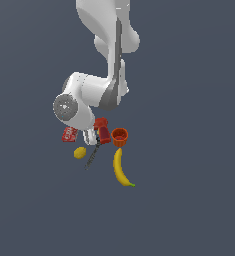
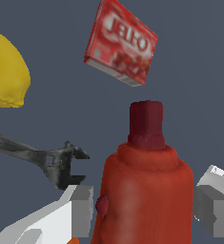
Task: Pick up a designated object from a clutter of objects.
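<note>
The red pistol-shaped drill (image 1: pixel 102 130) lies in the middle of the clutter, directly under my wrist. In the wrist view the drill (image 2: pixel 147 186) fills the space between my two fingers, its dark red tip pointing toward the flat red box. My gripper (image 1: pixel 97 138) (image 2: pixel 144 212) is low over it and open. One finger (image 2: pixel 80 212) stands on each side of the drill body, and only narrow gaps show. The arm hides the drill's tip in the exterior view.
A flat red box (image 1: pixel 69 134) (image 2: pixel 120 43) lies just beyond the drill's tip. A yellow lemon (image 1: pixel 80 152) (image 2: pixel 6 71) and a black wrench (image 1: pixel 91 157) (image 2: pixel 42 157) are beside it. An orange-red cup (image 1: pixel 119 136) and a banana (image 1: pixel 120 169) sit toward the exterior view's right.
</note>
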